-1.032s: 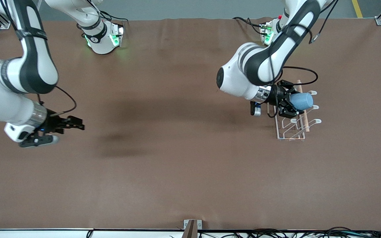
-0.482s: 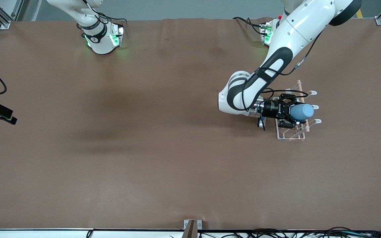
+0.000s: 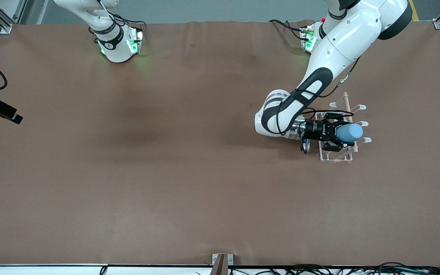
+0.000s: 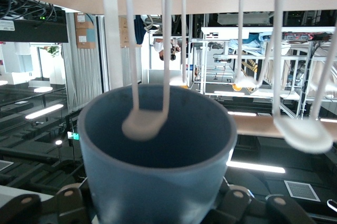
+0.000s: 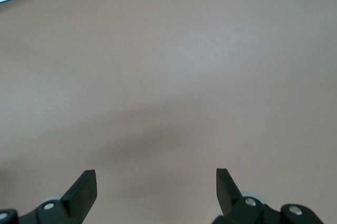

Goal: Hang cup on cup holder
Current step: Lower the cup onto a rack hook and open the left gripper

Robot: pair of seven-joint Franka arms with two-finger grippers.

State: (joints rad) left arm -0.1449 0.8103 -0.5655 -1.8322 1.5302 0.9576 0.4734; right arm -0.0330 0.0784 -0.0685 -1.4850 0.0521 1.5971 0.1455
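Note:
My left gripper [image 3: 338, 133] is shut on the light-blue cup [image 3: 349, 132], held on its side over the white wire cup holder [image 3: 336, 154] with its wooden rod [image 3: 345, 100]. In the left wrist view the cup [image 4: 158, 182] fills the lower frame with its open mouth toward the rack, and a loop-tipped prong [image 4: 143, 124] hangs in front of the mouth; I cannot tell whether it is inside the cup. My right gripper [image 5: 156, 187] is open and empty over bare table; in the front view only part of it [image 3: 0, 110] shows at the right arm's end.
The brown table cover [image 3: 189, 172] is bare apart from the rack. Other prongs [image 4: 303, 132] of the rack hang beside the cup in the left wrist view. The arm bases [image 3: 118, 44] stand along the top edge of the front view.
The left gripper has carried the cup down toward the rack's front-camera end and lower onto it. The right arm has pulled back to the edge of the front view.

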